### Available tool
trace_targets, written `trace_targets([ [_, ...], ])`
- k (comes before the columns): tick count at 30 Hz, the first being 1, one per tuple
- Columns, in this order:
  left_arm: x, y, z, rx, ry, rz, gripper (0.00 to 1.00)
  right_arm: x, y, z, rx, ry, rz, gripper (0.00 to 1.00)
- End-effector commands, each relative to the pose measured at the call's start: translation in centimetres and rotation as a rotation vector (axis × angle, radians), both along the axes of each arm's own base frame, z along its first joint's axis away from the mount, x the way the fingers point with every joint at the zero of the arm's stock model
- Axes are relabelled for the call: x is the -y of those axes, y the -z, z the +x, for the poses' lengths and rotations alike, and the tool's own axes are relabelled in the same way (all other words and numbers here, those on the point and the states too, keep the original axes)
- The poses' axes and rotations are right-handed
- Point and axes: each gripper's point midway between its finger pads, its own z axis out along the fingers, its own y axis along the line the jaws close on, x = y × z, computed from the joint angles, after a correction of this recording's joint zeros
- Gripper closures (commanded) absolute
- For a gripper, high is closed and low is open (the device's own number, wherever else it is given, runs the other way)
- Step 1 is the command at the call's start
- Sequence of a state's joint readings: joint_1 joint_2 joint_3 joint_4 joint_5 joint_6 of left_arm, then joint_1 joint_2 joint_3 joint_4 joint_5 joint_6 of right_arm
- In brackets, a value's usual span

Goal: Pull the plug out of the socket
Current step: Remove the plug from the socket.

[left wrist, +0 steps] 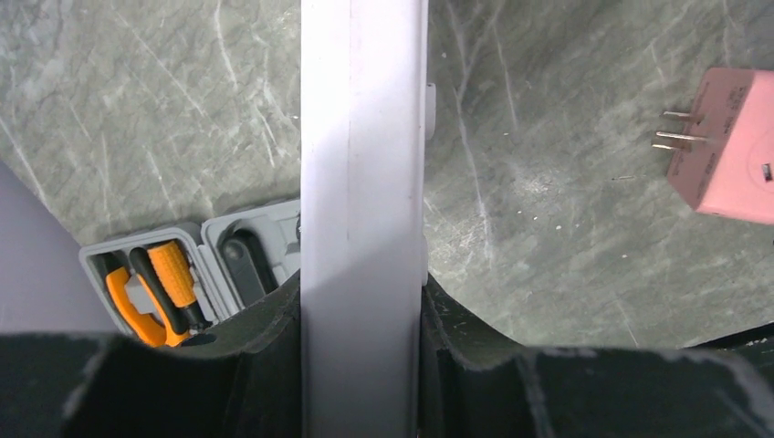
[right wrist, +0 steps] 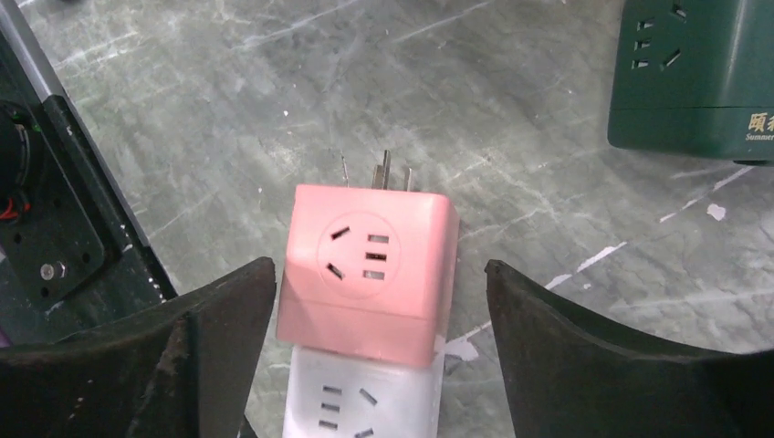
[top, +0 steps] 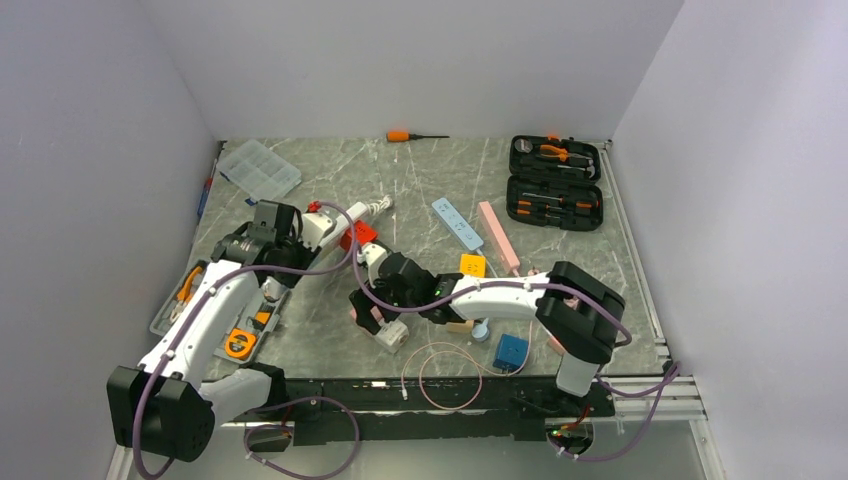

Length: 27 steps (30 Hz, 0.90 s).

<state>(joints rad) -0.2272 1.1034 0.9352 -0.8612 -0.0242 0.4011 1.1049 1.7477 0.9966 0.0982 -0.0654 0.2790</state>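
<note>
Right wrist view: my right fingers point(right wrist: 239, 306) flank the pink plug cube point(right wrist: 370, 265), wide open and empty, still opening; left fingers point(left wrist: 269, 319) clamp a white strip point(left wrist: 363, 182) near it.

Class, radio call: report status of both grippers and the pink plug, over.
Left gripper shut on white bar. Right gripper open, astride pink plug, which abuts white socket. Green block clear to the side.

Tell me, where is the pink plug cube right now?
In the right wrist view, the pink cube lies centred between the fingers of the open right gripper, stuck against a white socket cube just below it.
</note>
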Motion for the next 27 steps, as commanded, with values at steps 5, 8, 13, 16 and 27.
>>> trace_targets([
  [5,1.2,1.9,0.3,0.002,0.045,-0.047,1.00,1.6,-7.1,2.0,0.110,0.026,0.087,0.06],
  [8,1.0,4.2,-0.6,-0.071,0.056,-0.029,1.00,3.1,-9.3,4.4,0.140,0.087,0.129,0.05],
  [13,0.8,7.8,-2.7,-0.215,0.107,-0.003,0.94,5.9,-10.6,9.0,0.139,0.196,0.171,0.04],
  [16,1.0,9.1,-3.8,-0.268,0.143,-0.012,0.62,7.0,-10.4,10.5,0.147,0.233,0.170,0.04],
  [27,6.0,2.6,1.1,-0.068,0.230,-0.233,0.01,6.9,-9.3,13.0,0.163,0.248,0.128,0.02],
])
